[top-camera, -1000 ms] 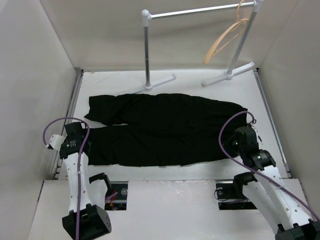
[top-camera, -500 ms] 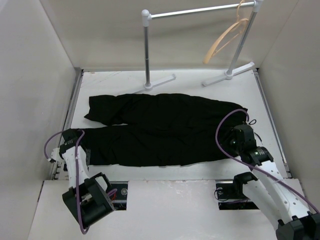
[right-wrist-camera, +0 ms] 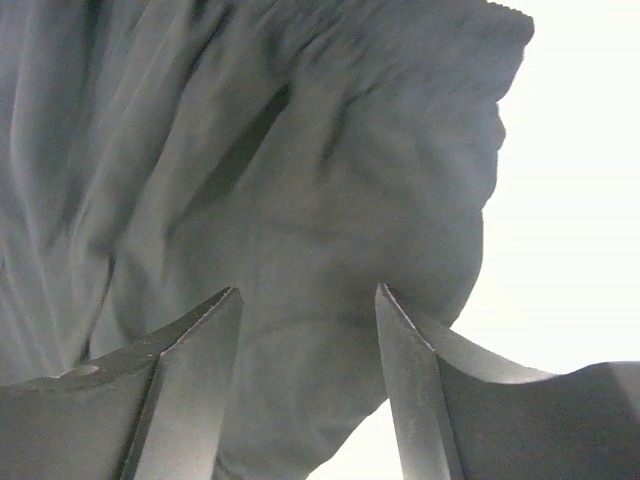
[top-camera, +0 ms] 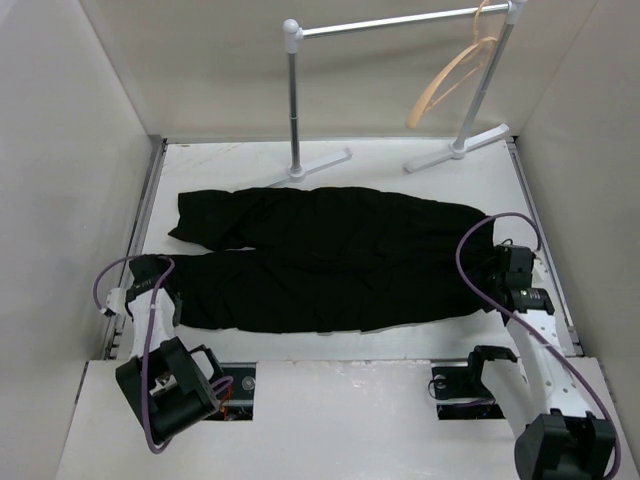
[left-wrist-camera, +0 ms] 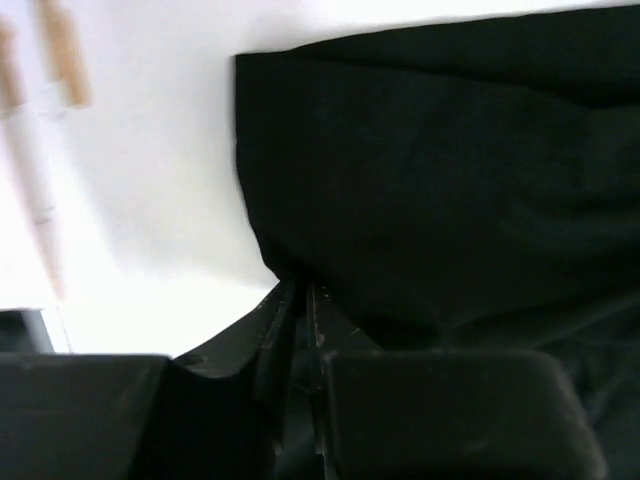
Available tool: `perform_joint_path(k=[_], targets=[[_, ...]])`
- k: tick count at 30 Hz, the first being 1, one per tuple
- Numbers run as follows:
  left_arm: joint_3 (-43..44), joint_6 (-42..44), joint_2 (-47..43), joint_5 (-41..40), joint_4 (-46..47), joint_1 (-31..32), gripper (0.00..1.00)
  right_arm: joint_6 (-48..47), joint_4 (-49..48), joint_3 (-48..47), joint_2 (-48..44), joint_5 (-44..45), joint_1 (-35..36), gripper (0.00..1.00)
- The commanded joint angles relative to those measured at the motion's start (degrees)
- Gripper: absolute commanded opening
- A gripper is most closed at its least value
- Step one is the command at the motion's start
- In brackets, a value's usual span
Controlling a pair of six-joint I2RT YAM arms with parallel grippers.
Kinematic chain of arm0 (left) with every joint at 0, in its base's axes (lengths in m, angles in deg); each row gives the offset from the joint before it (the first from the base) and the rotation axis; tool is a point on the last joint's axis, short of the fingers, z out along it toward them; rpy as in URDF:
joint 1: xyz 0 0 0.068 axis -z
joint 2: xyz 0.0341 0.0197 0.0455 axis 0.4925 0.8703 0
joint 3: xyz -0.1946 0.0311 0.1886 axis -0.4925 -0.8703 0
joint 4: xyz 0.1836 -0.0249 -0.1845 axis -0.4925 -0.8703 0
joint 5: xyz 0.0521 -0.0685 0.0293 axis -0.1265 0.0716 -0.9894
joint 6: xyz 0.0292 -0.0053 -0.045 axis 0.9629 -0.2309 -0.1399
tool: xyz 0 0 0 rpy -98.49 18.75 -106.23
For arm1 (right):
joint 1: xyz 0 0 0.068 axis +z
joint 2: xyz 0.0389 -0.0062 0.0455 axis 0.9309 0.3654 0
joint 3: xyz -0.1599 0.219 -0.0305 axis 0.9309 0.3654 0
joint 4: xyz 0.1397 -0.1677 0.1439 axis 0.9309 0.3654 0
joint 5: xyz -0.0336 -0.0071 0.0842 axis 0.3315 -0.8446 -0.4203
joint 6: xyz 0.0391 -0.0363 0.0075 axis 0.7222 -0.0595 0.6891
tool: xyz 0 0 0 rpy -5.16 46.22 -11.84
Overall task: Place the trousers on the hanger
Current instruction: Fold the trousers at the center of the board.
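Note:
Black trousers (top-camera: 330, 260) lie flat across the table, legs to the left and waist to the right. My left gripper (top-camera: 155, 275) sits low at the near leg's cuff. In the left wrist view its jaws (left-wrist-camera: 297, 292) are pressed together on the edge of the black fabric (left-wrist-camera: 450, 180). My right gripper (top-camera: 495, 265) hovers at the near corner of the waist. Its fingers stand open (right-wrist-camera: 305, 300) with the gathered waistband cloth (right-wrist-camera: 250, 180) below and between them, not pinched. The tan wooden hanger (top-camera: 450, 75) hangs from the rack's rail at the back right.
The white-and-silver pole rack (top-camera: 400, 20) stands on two feet at the table's far edge. Tall white walls close in both sides. A raised white ledge (top-camera: 330, 420) with two cut-outs runs along the near edge by the arm bases.
The left gripper has dropped to the cuff and closed on it. The right gripper has shifted right to the waist corner and opened.

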Motion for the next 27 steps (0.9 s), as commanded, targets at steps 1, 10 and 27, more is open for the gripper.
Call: perform_joint_path(k=[1, 10, 27], targets=[[1.27, 0.48, -0.66, -0.27, 4.48, 2.59, 0.06, 2.02, -0.23, -0.17, 1.42, 2.31, -3.89, 0.60], [3.30, 1.19, -2.24, -2.82, 2.46, 7.78, 0.03, 4.22, 2.75, -0.51, 3.71, 4.42, -8.29, 0.58], [3.13, 1.36, -11.64, -3.09, 1.75, 9.89, 0.01, 12.14, 0.84, 0.98, 17.24, 4.42, -0.91, 0.35]])
